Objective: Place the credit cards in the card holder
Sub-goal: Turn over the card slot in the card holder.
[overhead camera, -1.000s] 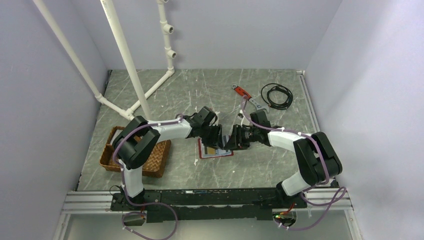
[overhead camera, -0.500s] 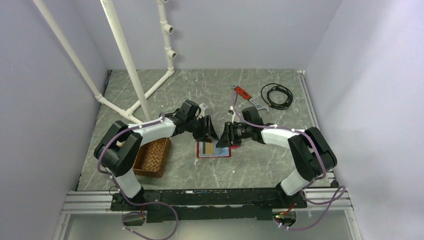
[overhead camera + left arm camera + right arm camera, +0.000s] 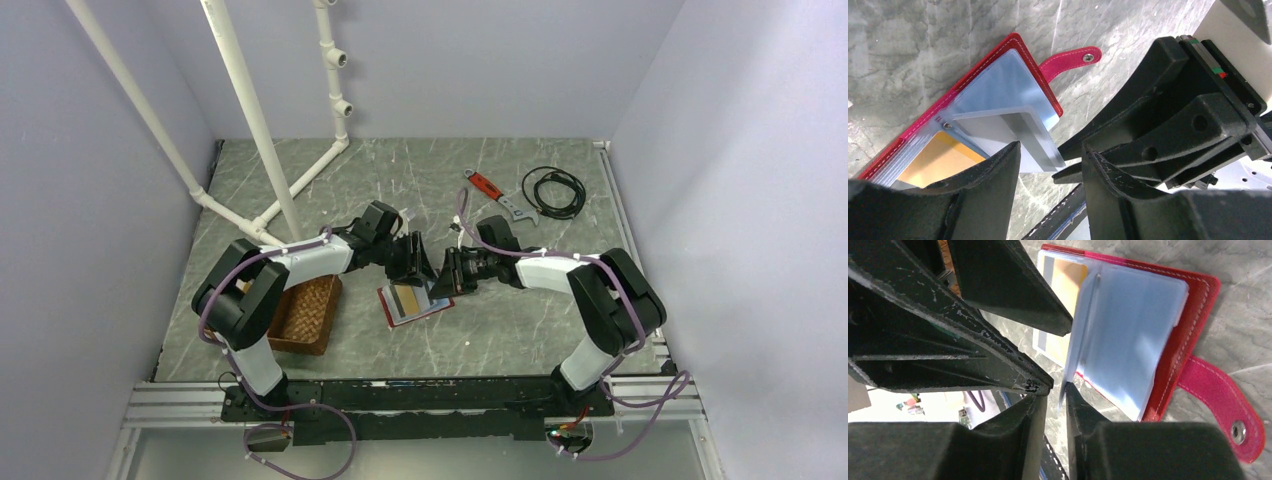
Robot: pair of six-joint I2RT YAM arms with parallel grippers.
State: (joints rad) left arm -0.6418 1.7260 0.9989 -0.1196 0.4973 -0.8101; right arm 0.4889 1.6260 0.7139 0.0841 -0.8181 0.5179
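**Two arms close in on open card holder**

At the centre of the overhead frame, both arms meet low over the red holder (image 3: 1200, 315). It lies open and skewed on the bench (image 3: 500, 330), with its snap strap (image 3: 1218, 390) trailing to one side.

The right end effector (image 3: 1054, 388) is closed to a narrow slit on the free edge of a pale leaf (image 3: 1035, 137), propping it up off the stack. Whether that leaf is an empty sleeve or a grey card is hard to tell. The left end effector (image 3: 1052, 146) hovers just beside it, fingers parted, with nothing between them.

A gold card (image 3: 933, 162) already sits in a sleeve at the lower left of the left wrist view, beneath the raised leaf. The wicker tray (image 3: 310, 312) at lower left and the wrench (image 3: 490, 188) at upper right lie well apart from the work.

The step in hand appears to be working one leaf of the holder, with the filling partly done. The next move likely calls for the left arm to steady the cover. The holder lies loose on the bench, and a push along the sleeve could drag it. The two end effectors stand almost touching, so there is little room to manoeuvre.
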